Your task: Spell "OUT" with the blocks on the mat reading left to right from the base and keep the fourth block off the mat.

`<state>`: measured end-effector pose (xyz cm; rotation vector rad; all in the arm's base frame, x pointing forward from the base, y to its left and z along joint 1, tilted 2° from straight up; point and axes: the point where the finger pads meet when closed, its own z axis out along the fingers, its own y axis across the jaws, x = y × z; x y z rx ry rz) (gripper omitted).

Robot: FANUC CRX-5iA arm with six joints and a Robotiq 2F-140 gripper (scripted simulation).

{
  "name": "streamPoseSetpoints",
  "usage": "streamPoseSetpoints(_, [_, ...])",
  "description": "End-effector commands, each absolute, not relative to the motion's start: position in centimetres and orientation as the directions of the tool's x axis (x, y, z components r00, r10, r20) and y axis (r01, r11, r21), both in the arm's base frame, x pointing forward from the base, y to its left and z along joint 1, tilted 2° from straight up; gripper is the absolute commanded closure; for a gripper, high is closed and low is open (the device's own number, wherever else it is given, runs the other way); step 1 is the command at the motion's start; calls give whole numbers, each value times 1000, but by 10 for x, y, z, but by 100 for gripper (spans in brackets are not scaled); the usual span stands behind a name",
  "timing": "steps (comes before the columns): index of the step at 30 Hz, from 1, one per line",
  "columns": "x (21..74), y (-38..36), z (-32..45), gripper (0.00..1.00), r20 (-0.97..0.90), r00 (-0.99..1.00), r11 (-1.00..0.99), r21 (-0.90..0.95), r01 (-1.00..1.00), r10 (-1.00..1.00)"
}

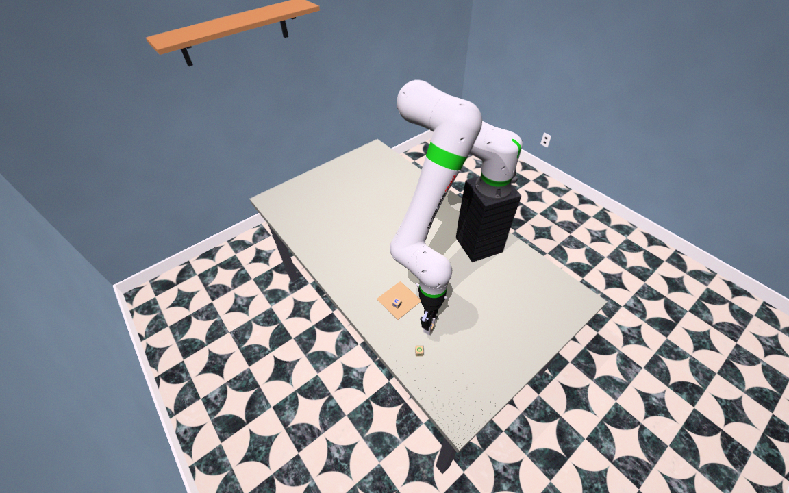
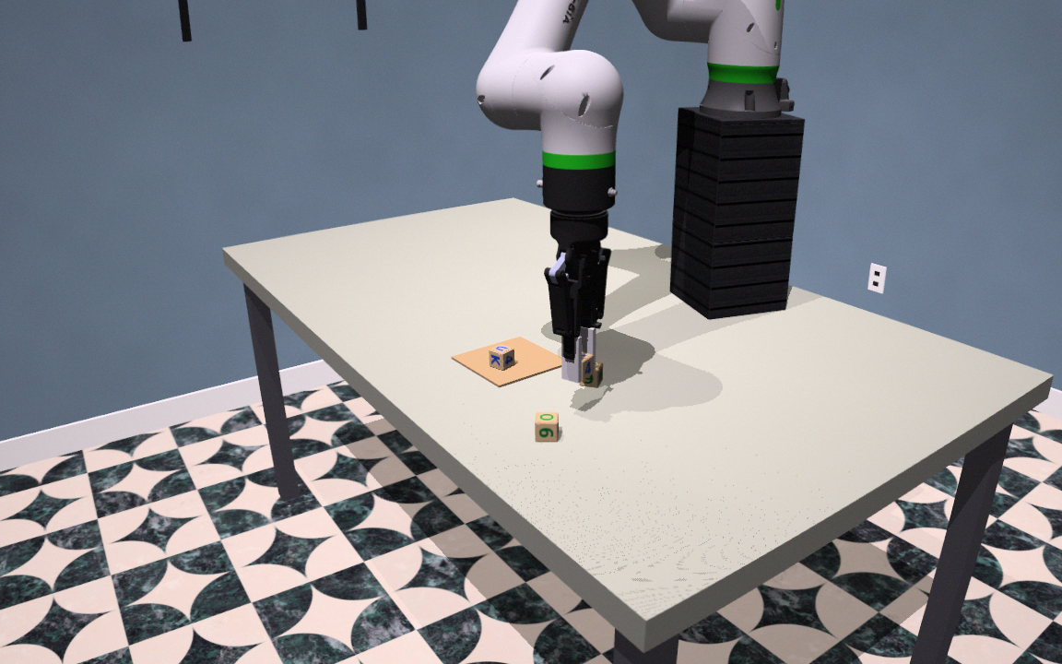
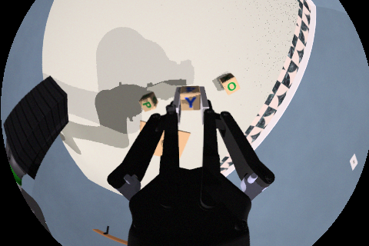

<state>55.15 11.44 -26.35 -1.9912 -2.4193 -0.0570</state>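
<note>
My gripper is shut on a wooden block whose face towards the wrist camera shows a blue Y. It hangs low over the table, just off the near right edge of the orange mat. In the exterior view the gripper mostly hides this block. A block with a green letter stands right beside the fingers; it also shows in the wrist view. A block with blue letters lies on the mat. A block with a green O on top lies on the table nearer the front edge, off the mat.
The black robot pedestal stands on the back of the table. The table's front edge runs some way in front of the O block. A wooden shelf hangs on the far wall.
</note>
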Motion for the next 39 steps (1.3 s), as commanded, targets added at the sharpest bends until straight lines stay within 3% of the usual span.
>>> streamPoseSetpoints(1, [554,117,-263,84,30,-194,193,29,981,981])
streamPoseSetpoints(13, [666,216,-255,84,60,-241,214,290,933,969])
streamPoseSetpoints(15, [666,216,-255,84,60,-241,214,290,933,969])
streamPoseSetpoints(24, [771,271,-239,84,-69,-197,204,521,829,978])
streamPoseSetpoints(39, [794,264,-238,84,-203,-120,217,567,795,972])
